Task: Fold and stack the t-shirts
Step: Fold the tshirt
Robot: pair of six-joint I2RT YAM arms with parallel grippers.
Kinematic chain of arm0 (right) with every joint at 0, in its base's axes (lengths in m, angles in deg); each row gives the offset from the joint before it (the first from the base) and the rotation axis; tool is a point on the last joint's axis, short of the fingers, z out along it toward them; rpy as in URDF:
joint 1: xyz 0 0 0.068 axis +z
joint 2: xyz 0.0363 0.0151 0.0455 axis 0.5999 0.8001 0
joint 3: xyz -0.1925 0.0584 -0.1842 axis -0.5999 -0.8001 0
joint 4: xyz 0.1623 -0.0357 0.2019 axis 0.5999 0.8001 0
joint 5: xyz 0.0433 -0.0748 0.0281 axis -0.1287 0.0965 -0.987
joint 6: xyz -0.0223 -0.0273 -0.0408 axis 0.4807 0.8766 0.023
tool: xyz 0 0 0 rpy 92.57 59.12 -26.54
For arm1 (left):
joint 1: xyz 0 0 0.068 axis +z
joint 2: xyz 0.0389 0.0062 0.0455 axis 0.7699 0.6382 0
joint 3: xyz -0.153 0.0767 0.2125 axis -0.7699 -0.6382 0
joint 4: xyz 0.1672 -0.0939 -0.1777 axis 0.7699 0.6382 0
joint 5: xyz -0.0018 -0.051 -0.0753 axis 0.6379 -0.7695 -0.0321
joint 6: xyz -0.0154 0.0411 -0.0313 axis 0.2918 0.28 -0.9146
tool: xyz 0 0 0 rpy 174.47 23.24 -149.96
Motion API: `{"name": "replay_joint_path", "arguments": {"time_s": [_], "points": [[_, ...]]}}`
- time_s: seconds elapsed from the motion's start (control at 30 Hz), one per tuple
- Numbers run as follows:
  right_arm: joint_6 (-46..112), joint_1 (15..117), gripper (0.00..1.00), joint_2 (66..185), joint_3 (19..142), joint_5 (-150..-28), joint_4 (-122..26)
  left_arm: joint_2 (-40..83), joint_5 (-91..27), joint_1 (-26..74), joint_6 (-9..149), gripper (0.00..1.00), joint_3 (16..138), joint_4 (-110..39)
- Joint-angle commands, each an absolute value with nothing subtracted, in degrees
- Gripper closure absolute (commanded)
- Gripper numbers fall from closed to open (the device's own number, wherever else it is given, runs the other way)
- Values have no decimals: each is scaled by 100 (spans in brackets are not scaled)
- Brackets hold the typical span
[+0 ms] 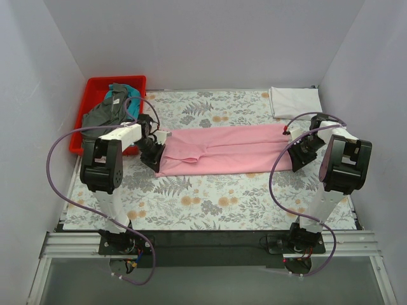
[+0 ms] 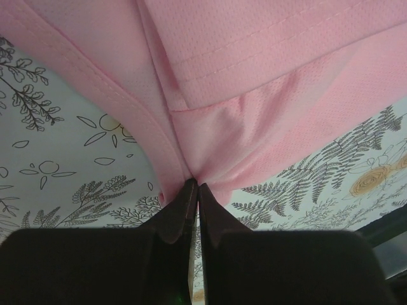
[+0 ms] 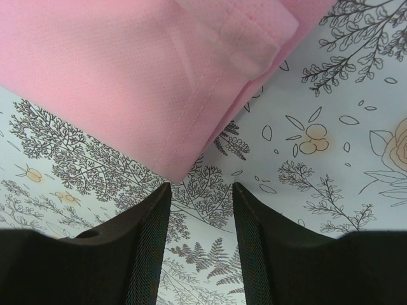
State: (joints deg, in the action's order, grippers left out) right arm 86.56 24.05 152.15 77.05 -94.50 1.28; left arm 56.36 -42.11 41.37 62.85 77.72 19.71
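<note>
The light pink t-shirt (image 1: 222,149) lies folded lengthwise into a long band across the middle of the floral tablecloth (image 1: 210,197). My left gripper (image 1: 154,154) is shut on the shirt's left end; in the left wrist view the fingertips (image 2: 193,189) pinch a bunched pink fold (image 2: 254,95). My right gripper (image 1: 296,154) is open and empty at the shirt's right end; in the right wrist view its gap (image 3: 200,190) sits just short of the pink corner (image 3: 146,89). A folded white t-shirt (image 1: 294,101) lies at the back right. The dark grey t-shirt (image 1: 102,114) and teal t-shirt (image 1: 116,96) lie crumpled in the red bin.
The red plastic bin (image 1: 95,84) stands at the back left, close behind my left arm. White walls enclose the table on three sides. A black rail (image 1: 203,244) runs along the near edge.
</note>
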Motion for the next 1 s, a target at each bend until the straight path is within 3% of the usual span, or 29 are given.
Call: {"name": "replay_joint_path", "arguments": {"time_s": [0.0,0.17,0.3,0.4,0.6,0.73,0.97], "points": [[8721,2395,49,15263,7500,-9214,-110,5610,-3741,4164,6336,100,7641,1952],[8738,2395,50,15140,7579,-9223,-40,5576,-3960,4164,6309,99,7737,1934],[8774,2394,49,14693,7973,-9538,364,5031,-4285,4164,6415,74,7895,2092],[8739,2403,49,14263,8299,-10162,707,4662,-4461,4164,6424,67,8176,2268],[8300,2991,50,13848,8493,-11138,716,4458,-4962,4164,5924,66,8300,1812],[7380,3677,52,13962,8625,-11674,322,4949,-5077,4164,5431,65,8423,1558],[6893,4855,55,14252,8266,-11403,-435,5442,-4831,4164,4754,64,8511,1153]]}}
